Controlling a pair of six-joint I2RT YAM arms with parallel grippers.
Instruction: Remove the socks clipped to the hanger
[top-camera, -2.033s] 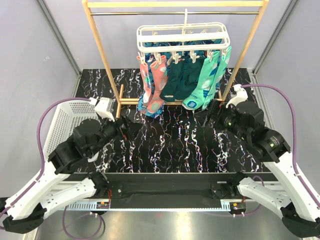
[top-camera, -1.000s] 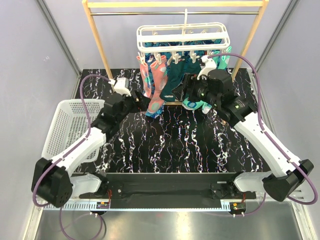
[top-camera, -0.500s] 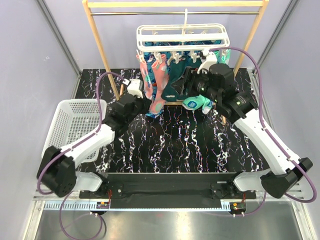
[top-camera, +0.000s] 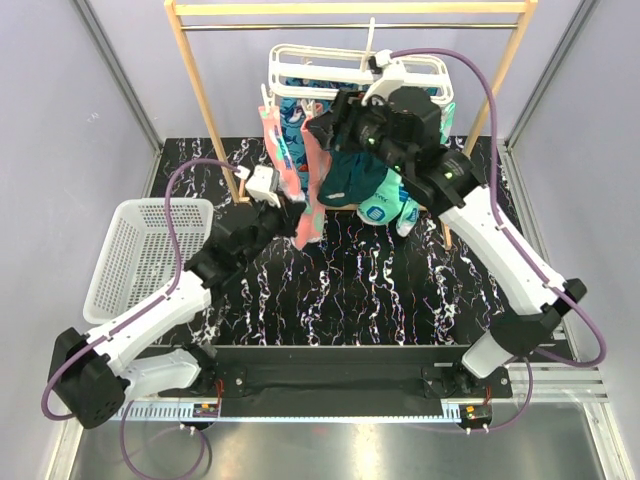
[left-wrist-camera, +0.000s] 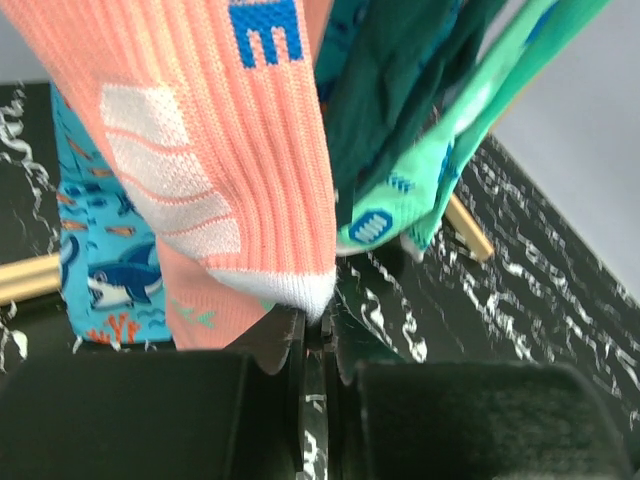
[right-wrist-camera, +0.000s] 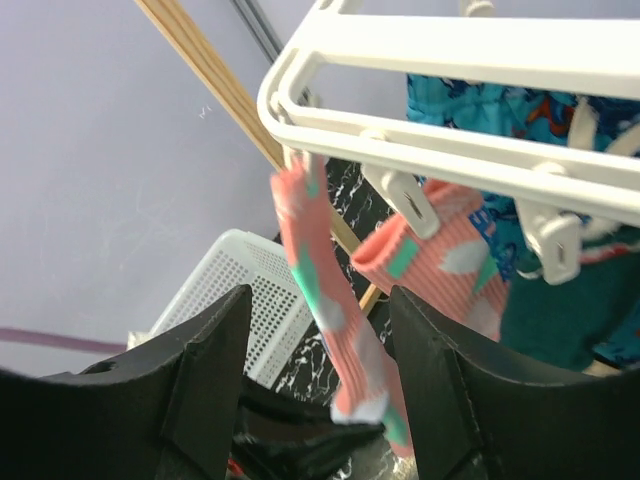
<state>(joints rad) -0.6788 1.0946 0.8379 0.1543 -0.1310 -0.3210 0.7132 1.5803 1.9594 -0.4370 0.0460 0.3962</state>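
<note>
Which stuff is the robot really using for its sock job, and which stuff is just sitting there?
For the job: coral sock, teal sock, mint sock, blue shark sock, white hanger, left gripper pinching the coral sock.
Just there: white basket, wooden stand, black table.

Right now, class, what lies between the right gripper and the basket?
A coral sock, hanging from a hanger peg, crosses the gap between the open right gripper and the basket; the right wrist view shows it.
</note>
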